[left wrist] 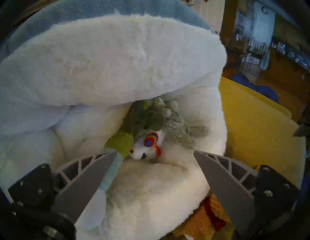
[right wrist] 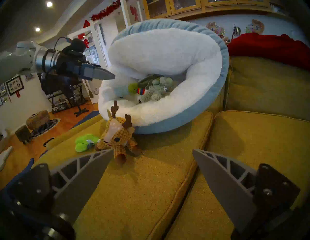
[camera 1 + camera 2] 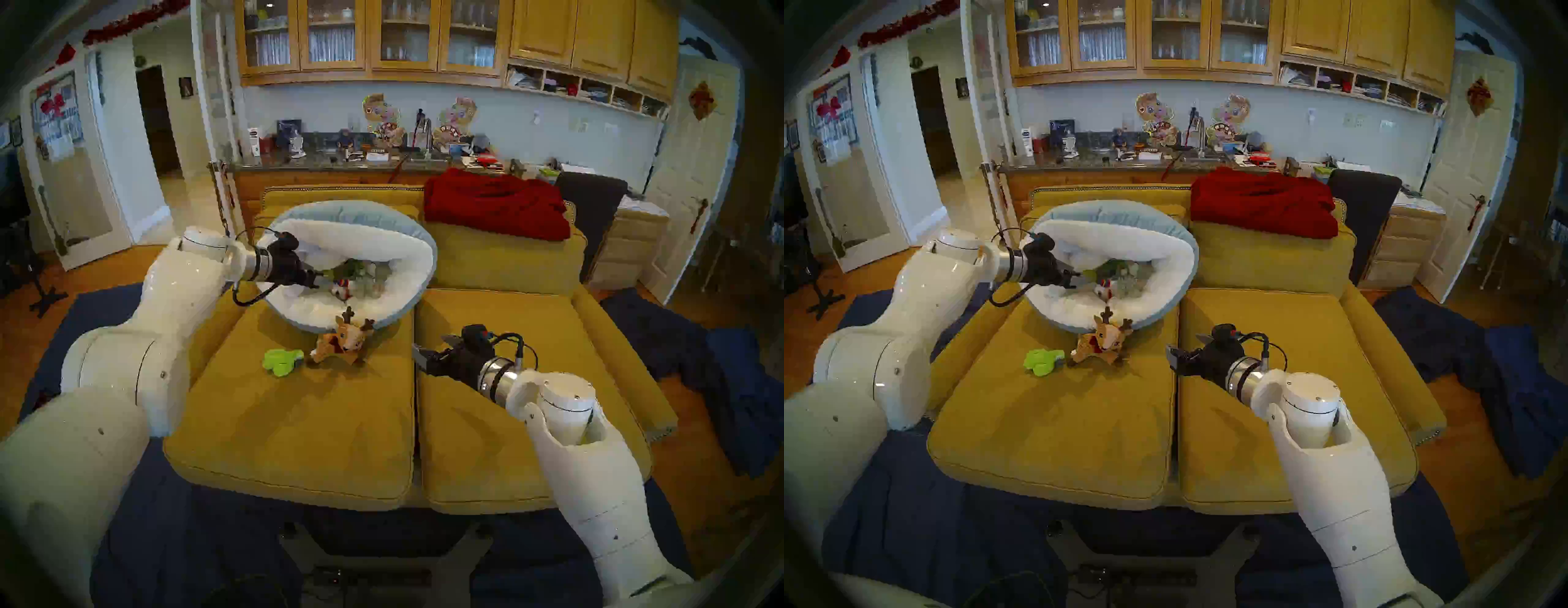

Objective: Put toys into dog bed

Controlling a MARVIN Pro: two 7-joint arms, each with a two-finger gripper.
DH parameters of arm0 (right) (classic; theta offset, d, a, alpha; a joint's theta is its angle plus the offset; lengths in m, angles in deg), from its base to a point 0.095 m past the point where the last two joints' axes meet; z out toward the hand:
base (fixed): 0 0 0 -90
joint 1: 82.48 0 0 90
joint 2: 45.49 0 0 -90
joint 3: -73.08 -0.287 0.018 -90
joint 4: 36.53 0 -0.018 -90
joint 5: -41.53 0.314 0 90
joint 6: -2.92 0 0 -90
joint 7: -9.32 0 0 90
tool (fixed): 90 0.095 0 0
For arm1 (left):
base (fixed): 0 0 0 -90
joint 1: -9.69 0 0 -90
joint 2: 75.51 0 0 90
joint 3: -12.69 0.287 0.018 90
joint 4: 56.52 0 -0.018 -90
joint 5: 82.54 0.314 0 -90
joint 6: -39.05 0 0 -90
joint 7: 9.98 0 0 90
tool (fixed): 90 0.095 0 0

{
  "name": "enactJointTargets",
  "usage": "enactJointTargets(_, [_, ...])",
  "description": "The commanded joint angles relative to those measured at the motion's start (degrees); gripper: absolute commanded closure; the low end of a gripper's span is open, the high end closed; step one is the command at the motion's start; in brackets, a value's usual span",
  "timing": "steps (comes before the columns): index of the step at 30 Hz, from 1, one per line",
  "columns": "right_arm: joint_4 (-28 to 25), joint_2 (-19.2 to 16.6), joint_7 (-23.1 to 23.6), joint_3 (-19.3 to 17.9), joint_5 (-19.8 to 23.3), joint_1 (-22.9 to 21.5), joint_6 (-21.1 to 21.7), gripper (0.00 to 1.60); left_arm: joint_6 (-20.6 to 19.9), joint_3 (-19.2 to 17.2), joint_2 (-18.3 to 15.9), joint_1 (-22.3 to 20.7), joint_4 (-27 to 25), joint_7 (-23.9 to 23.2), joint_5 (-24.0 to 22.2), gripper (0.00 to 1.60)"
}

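Two toys left on the sofa, three already in the dog bed.

Reindeer [image 3: 344,339] lies against the bed's near rim, lime cactus [image 3: 282,361] just left of it. Both look soft, light and squashy; I'd pinch the reindeer's body, not the antlers. Dog bed [image 3: 407,259] holds the leek [image 2: 134,88], white rainbow plush [image 1: 147,147] and grey plush [image 2: 154,93]. My left gripper [image 3: 316,278] is wide and empty over the bed; right gripper [image 3: 418,354] is wide and empty above the sofa [image 3: 297,424].
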Motion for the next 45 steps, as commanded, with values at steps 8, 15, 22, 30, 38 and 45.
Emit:
enactJointTargets(8, [-1.61, 0.20, 0.12, -0.38, -0.11, -1.33, -0.48, 0.00, 0.01, -0.78, -6.18, 6.54, -8.68, -13.55, -1.77, 0.00])
enactJointTargets(15, [-1.61, 0.31, 0.19, -0.44, -0.23, -1.34, -0.48, 0.00, -0.01, -1.50, -9.24, 10.77, -13.78, -18.78, -2.06, 0.00])
enactJointTargets(22, [-1.92, 0.38, 0.25, -0.55, -0.39, -1.33, -0.52, 0.00, -1.39, -3.29, -11.20, 14.88, -19.13, -20.52, -2.67, 0.00])
enactJointTargets(30, [-2.37, 0.45, 0.22, -0.69, -0.60, -1.18, -0.47, 0.00, -5.46, -5.26, -11.17, 19.18, -25.41, -16.79, -2.02, 0.00])
enactJointTargets(38, [-2.70, 0.57, 0.17, -0.81, -0.81, -1.01, -0.34, 0.00, -10.45, -6.08, -9.30, 21.77, -30.38, -8.01, 1.19, 0.00])
enactJointTargets(45, [-2.84, 0.68, 0.18, -0.90, -0.97, -0.93, -0.24, 0.00, -11.21, -4.65, -6.31, 19.04, -26.07, -0.71, 5.36, 0.00])
